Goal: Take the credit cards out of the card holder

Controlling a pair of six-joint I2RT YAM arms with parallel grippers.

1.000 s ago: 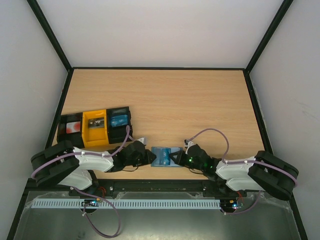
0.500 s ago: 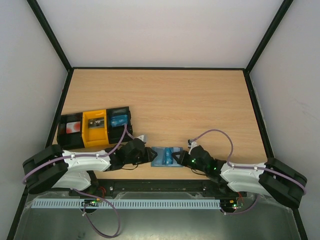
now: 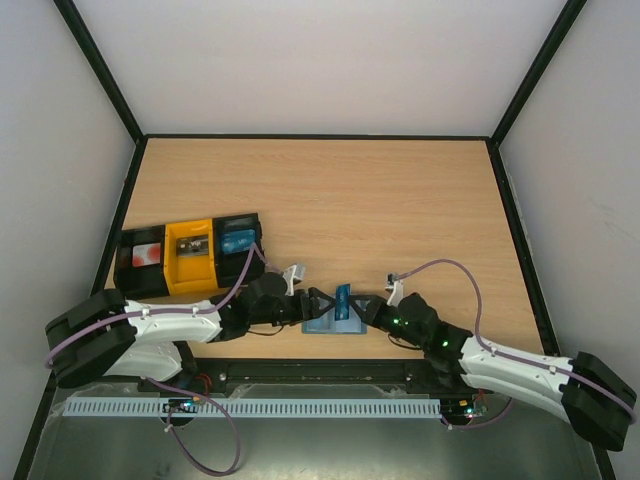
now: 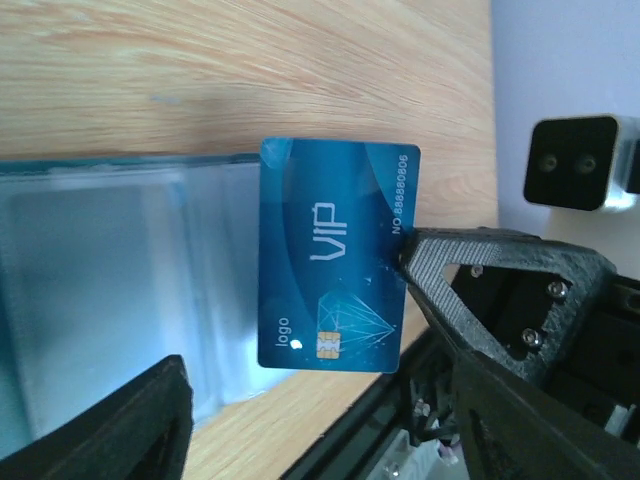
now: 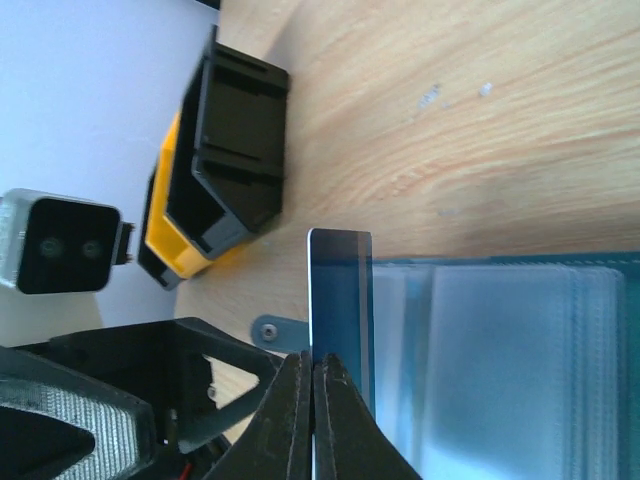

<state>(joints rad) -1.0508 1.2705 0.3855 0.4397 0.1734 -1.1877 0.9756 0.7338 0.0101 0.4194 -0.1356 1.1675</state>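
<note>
The teal-blue card holder (image 3: 322,324) lies open and flat at the table's near edge, its clear pockets (image 4: 100,270) facing up. My right gripper (image 3: 358,309) is shut on the edge of a blue VIP credit card (image 4: 335,255), holding it upright above the holder's right part. In the right wrist view the card (image 5: 342,300) shows nearly edge-on between my closed fingertips (image 5: 312,400). My left gripper (image 3: 316,300) stands open just left of the card, over the holder, with nothing between its fingers (image 4: 120,430).
Three small box trays stand in a row at the near left: black (image 3: 140,258), yellow (image 3: 190,255), black (image 3: 238,242). A black frame rail runs along the table's near edge (image 3: 320,372). Walls close in the table on three sides.
My left gripper has opened wide. My right arm has raised the blue card upright out of the holder.
</note>
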